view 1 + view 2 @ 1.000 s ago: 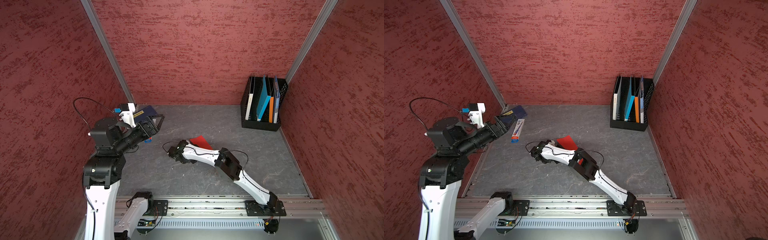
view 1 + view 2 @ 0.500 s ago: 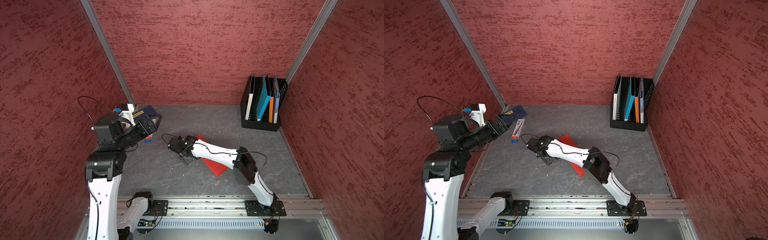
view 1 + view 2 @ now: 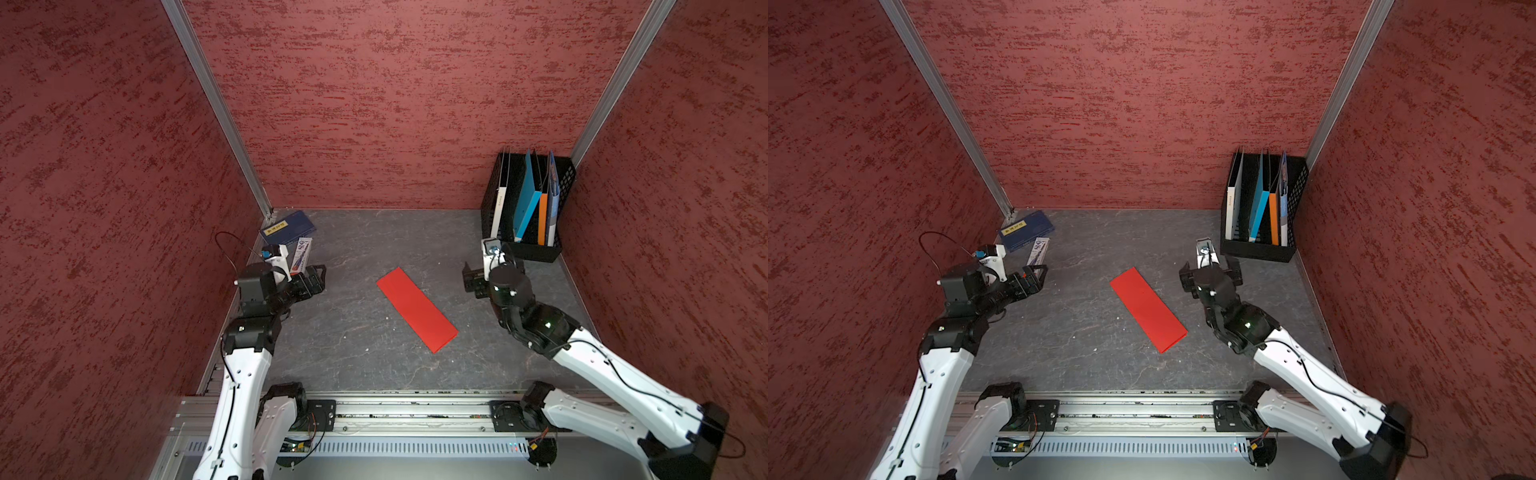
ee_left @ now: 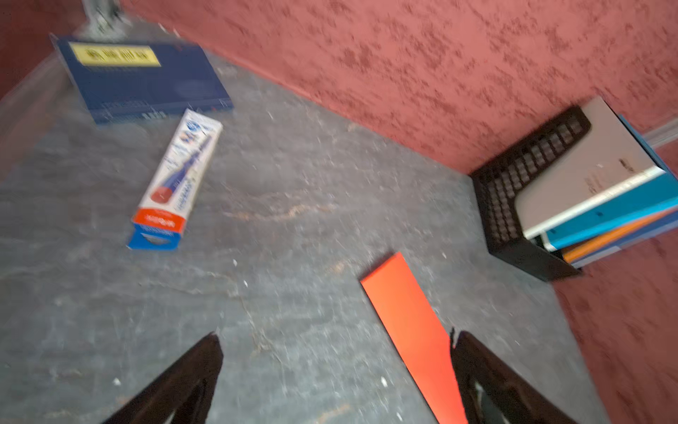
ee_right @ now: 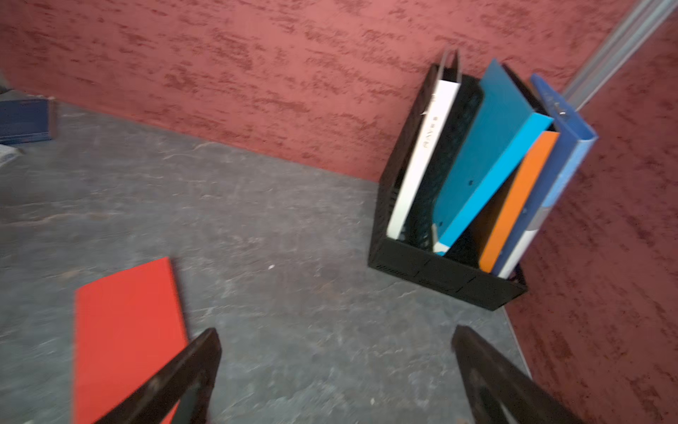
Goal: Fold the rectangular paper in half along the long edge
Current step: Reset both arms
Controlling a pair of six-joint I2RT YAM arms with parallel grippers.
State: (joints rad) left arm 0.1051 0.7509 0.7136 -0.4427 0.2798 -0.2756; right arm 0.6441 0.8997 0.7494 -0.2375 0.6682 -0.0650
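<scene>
We count one rectangular paper, flat on the surface. The left gripper and right gripper both stand apart.

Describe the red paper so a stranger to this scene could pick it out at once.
Start from the grey table walled in red. Near its middle the paper lies flat and slanted, a narrow strip. It alone is plain bright red: the blue book and white box sit in a far corner, and the orange folder stands in the black rack.
</scene>
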